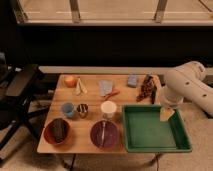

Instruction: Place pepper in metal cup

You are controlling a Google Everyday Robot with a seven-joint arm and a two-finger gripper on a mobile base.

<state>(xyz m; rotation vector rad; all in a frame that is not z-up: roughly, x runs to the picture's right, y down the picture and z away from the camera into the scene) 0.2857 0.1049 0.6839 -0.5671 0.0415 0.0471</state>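
Hanging the pincer (166,114) over the green tray (155,149), grip state impossible to tell, well apart from the pepper (111,94) lying mid-desk (127,96) near the metal cup (82,109); likely pre-grasp, next needing a reach across onto it.

We see the gripper (166,115) hanging over the far right part of the green tray (145,132), well apart from the pepper (112,94). The pepper lies on the bench (125,96), just beside a blue cloth (104,86). Nearer to us, the metal cup (82,110) stands upright between a light-blue cup (67,109) and a white cup (108,108).
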